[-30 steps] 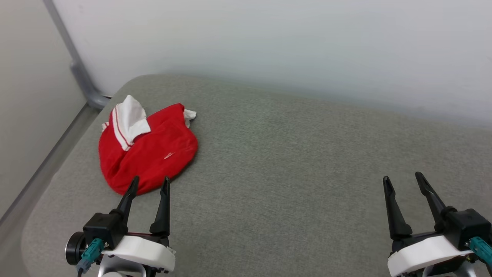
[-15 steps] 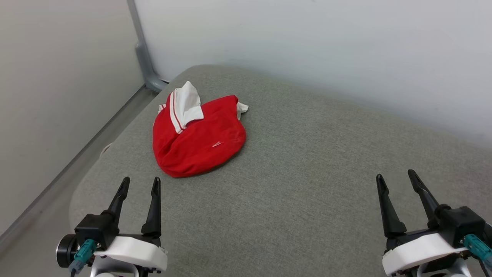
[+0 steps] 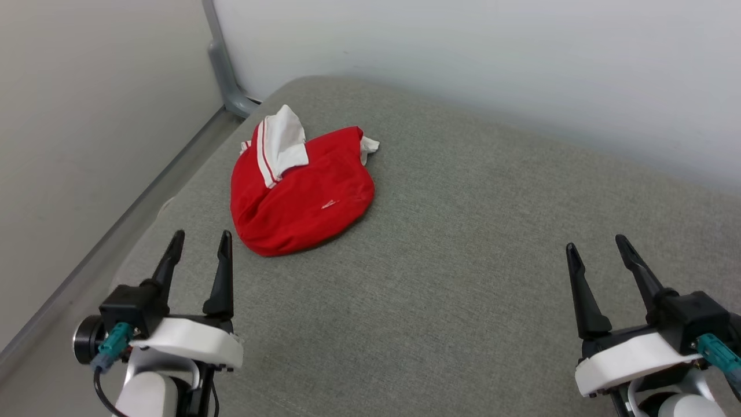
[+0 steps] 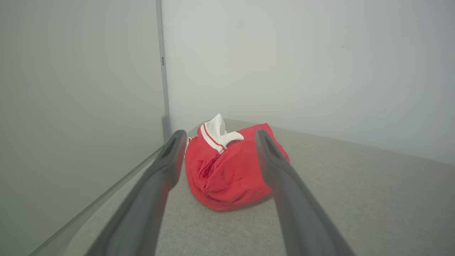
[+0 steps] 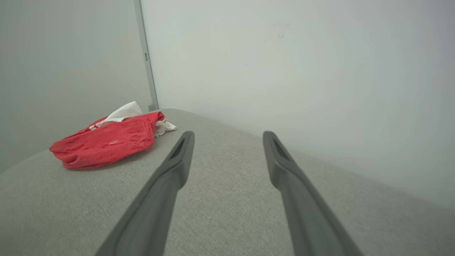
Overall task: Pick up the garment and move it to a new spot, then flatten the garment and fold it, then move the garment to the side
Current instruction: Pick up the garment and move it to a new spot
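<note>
The garment [image 3: 301, 194] lies bunched in a red heap with a white red-striped sleeve end on top, near the far left corner of the grey cushion [image 3: 463, 278]. My left gripper [image 3: 200, 238] hovers open just short of the heap's near edge, nothing between its fingers. In the left wrist view the garment [image 4: 227, 170] sits straight ahead between the open fingers, apart from them. At the lower right my right gripper [image 3: 596, 243] stands open and empty, far from the cloth. The right wrist view has the garment [image 5: 106, 142] off to the left.
A pale wall runs behind the cushion. A grey metal post [image 3: 223, 69] and rail stand at the far left corner, beside the cushion's left edge. Bare cushion spreads to the right of the garment.
The head camera has swung left, so the garment sits more central in the picture. The heap itself lies unchanged. Both grippers stay open.
</note>
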Controlling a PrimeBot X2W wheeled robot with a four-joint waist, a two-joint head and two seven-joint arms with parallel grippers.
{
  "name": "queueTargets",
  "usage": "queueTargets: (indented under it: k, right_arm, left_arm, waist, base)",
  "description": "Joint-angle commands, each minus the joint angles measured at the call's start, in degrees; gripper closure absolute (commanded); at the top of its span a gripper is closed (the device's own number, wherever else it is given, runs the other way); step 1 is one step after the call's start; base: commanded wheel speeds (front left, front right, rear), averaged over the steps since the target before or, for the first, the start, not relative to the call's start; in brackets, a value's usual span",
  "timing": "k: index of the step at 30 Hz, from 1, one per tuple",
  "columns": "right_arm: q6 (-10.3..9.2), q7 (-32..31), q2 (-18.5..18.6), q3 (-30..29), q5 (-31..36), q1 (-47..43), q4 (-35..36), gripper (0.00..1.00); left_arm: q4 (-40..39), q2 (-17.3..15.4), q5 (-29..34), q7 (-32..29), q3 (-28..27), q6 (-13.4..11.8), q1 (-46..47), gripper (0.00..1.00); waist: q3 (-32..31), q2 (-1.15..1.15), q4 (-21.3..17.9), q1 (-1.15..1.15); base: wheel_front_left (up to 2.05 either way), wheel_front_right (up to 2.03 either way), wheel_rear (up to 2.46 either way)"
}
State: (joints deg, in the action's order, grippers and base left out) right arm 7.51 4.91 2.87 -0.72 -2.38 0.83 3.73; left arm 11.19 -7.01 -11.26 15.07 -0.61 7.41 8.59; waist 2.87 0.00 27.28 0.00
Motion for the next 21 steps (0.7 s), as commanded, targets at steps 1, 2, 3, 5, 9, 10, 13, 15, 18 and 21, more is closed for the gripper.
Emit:
queueTargets:
  k: [1, 2, 3, 5, 9, 10, 13, 15, 18, 21]
  right_arm:
    - [-0.04, -0.31, 0.0, 0.03, 0.45, 0.96, 0.46, 0.0]
    - [-0.04, -0.61, 0.01, 0.01, 0.65, 1.26, 0.79, 0.0]
    - [-0.04, -0.9, 0.0, -0.05, 1.06, 1.68, 1.14, 0.0]
    - [-0.04, -1.52, 0.0, -0.03, 1.85, 2.53, 1.91, 0.0]
    - [-0.04, -2.55, 0.0, -0.16, 3.05, 4.1, 3.26, 0.0]
    - [-0.04, -2.83, 0.0, 0.03, 3.25, 4.61, 3.59, 0.0]
    - [-0.04, -3.06, 0.0, 0.03, 3.72, 5.93, 4.24, 0.0]
    - [-0.04, -3.1, 0.0, -0.01, 3.82, 6.82, 4.57, 0.0]
    - [-0.04, -2.74, 0.0, 0.33, 3.86, 8.21, 4.6, 0.0]
    - [-0.04, -2.37, 0.0, 0.29, 3.84, 9.5, 4.47, 0.0]
  left_arm:
    - [0.25, -0.34, -0.34, 0.15, 0.02, 0.13, 1.4, 0.0]
    - [0.82, -0.52, -0.61, 0.13, 0.17, 0.13, 2.59, 0.0]
    - [1.53, -0.89, -1.08, 0.01, 0.27, 0.13, 4.02, 0.0]
    - [3.04, -1.71, -2.1, -0.83, 0.58, 0.13, 7.25, 0.0]
    - [5.63, -3.46, -4.57, -4.78, 0.61, 0.14, 13.94, 0.0]
    - [6.3, -4.44, -5.33, -5.9, 0.38, 0.14, 15.66, 0.0]
    - [9.13, -6.9, -7.89, -10.81, 0.91, 0.14, 20.33, 0.0]
    - [11.0, -8.8, -10.23, -14.65, 1.97, 0.14, 23.53, 0.0]
    - [14.01, -12.48, -14.12, -20.82, 4.0, 0.13, 27.29, 0.0]
    - [17.07, -16.02, -18.47, -27.36, 6.53, 0.13, 30.7, 0.0]
  waist:
    - [1.5, 0.0, -1.17, 0.0]
    - [2.35, 0.0, -1.68, 0.0]
    - [3.22, 0.0, -2.25, 0.0]
    - [5.12, 0.0, -3.54, 0.0]
    - [8.9, 0.0, -6.28, 0.0]
    - [9.96, 0.0, -7.1, 0.0]
    - [12.74, 0.0, -9.29, 0.0]
    - [14.61, 0.0, -10.73, 0.0]
    - [17.24, 0.0, -12.92, 0.0]
    - [19.73, 0.0, -14.62, 0.0]
  base:
    - [0.0, 0.0, 0.0]
    - [0.0, 0.0, 0.0]
    - [0.0, 0.0, 0.0]
    - [0.0, 0.0, 0.0]
    - [0.0, 0.0, 0.0]
    - [0.0, 0.0, 0.0]
    - [0.0, 0.0, 0.0]
    - [0.0, 0.0, 0.0]
    - [0.0, 0.0, 0.0]
    - [0.0, 0.0, 0.0]
